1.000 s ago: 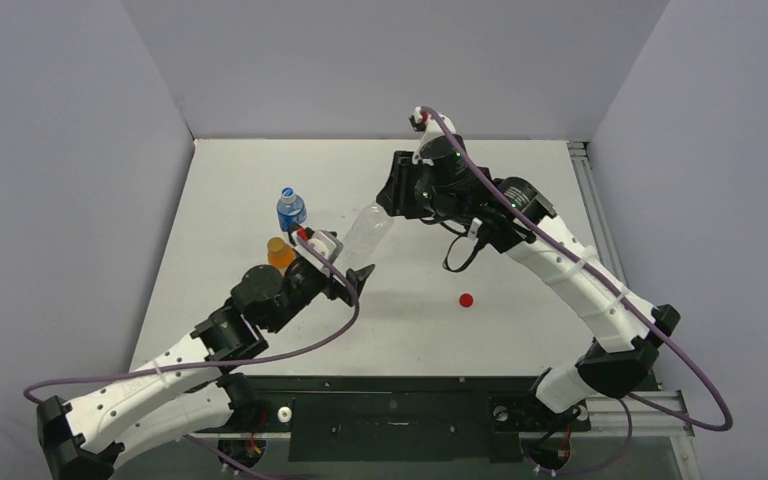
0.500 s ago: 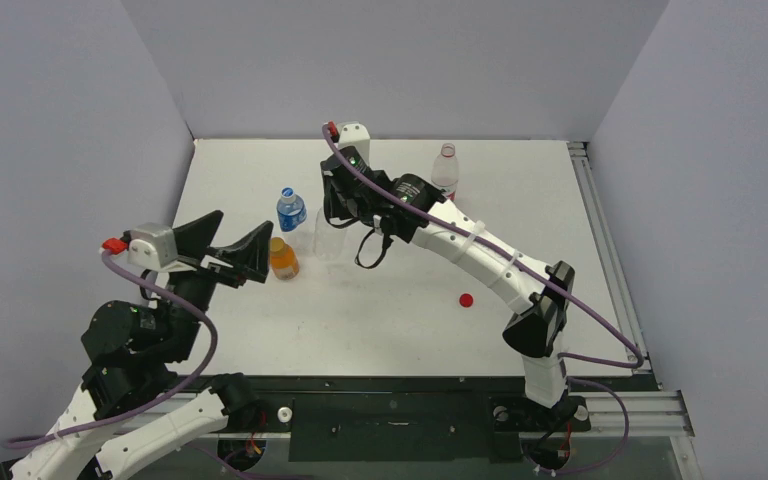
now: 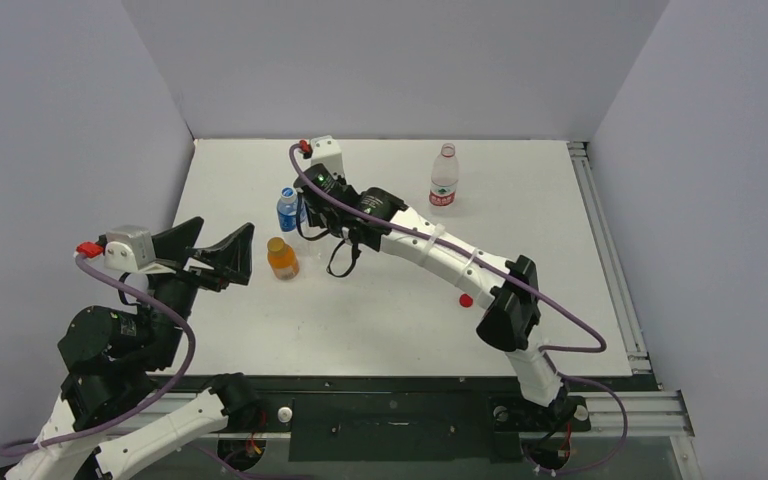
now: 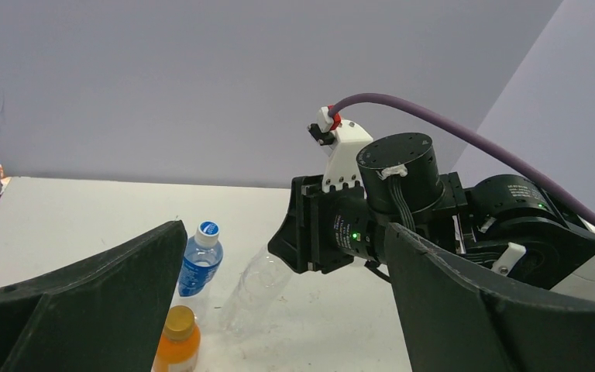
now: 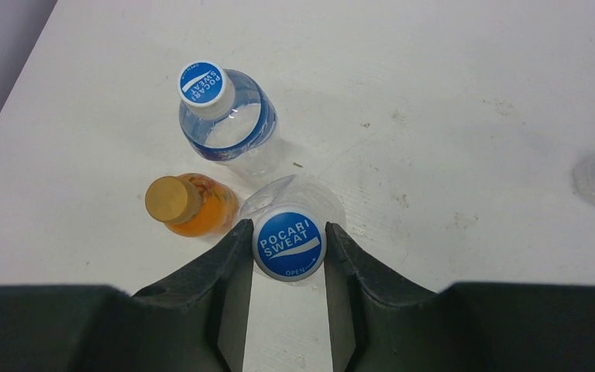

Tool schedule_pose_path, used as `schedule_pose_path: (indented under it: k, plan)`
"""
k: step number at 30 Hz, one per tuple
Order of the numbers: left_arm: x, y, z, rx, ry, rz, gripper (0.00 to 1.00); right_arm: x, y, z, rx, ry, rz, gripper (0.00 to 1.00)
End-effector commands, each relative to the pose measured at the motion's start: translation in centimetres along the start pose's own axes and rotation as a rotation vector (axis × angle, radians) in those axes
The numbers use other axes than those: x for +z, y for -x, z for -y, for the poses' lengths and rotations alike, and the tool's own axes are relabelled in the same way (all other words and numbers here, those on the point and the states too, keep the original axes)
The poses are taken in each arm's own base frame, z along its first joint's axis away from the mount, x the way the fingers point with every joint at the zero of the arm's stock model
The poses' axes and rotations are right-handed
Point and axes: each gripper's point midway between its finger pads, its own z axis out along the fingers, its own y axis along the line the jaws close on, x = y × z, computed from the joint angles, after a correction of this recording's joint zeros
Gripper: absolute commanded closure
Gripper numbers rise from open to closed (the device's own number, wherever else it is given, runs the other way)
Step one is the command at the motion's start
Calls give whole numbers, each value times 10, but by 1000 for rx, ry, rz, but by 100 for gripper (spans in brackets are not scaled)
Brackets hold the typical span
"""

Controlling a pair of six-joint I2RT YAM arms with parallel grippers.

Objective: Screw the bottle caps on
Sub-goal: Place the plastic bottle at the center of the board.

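Blue-and-white Pocari Sweat cap (image 5: 289,246) sits atop tilted clear bottle (image 4: 257,285). Fingers of right gripper (image 5: 287,227) are clamped on cap's sides. Just beside: blue-label bottle (image 5: 228,124) (capped) and orange juice bottle (image 5: 197,211) with gold cap (image 5: 167,199). Loose red cap (image 3: 466,299) lies on table (image 3: 380,335), well apart. Fingers of left gripper (image 3: 226,238) spread wide, above table's left side.

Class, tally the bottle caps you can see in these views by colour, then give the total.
Blue-and-white caps: 2
Orange-gold cap: 1
Red cap: 1
Total: 4
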Motion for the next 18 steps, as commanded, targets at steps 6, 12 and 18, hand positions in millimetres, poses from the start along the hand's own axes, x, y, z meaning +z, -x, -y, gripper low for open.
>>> schedule_pose_path:
  k: [6,12,18]
  plan:
    - [-5,18,-5,-11,10,33,3,10,18,-13,3,-10,85,100]
    - [-4,17,-7,1,22,31,4,17,9,-19,-10,-8,69,100]
    - [-3,15,-9,16,33,30,3,22,-1,-22,-24,-11,53,100]
